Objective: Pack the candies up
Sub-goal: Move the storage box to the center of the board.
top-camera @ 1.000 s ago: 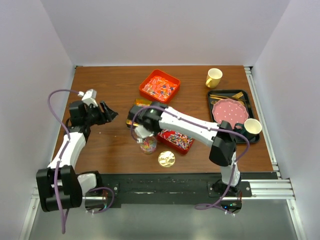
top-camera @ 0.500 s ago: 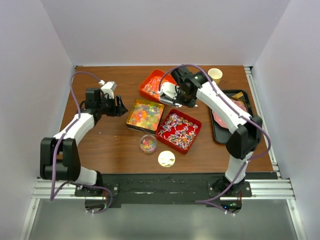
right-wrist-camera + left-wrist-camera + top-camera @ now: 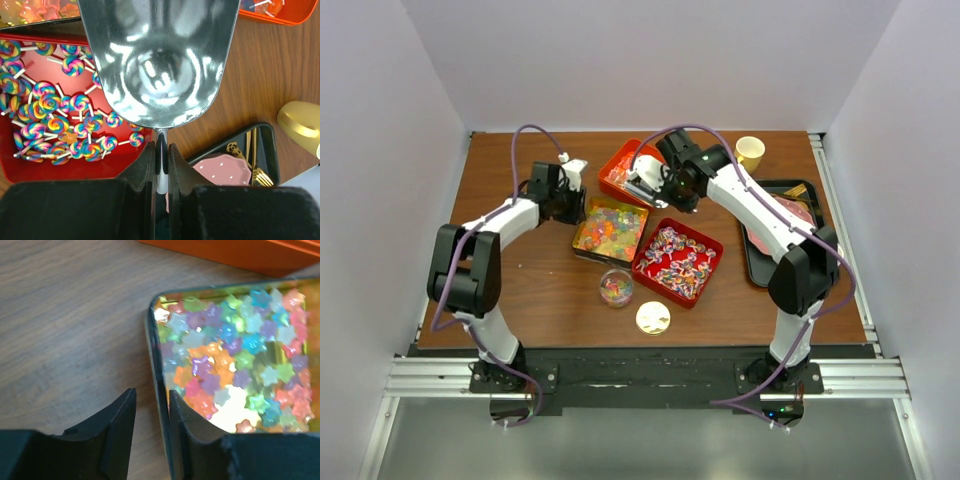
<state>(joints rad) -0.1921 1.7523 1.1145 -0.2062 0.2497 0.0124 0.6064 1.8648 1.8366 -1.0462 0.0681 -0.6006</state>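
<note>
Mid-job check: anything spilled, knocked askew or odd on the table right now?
No spill that I can see. The gold tin of star candies and the red lollipop tray sit at an angle to the table edge. The left gripper appears to straddle the tin's left rim, and the scoop in the right gripper is empty.

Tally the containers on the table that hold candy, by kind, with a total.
orange tray: 1
red tray: 1
gold tin: 1
round jar: 1
Total: 4
</note>
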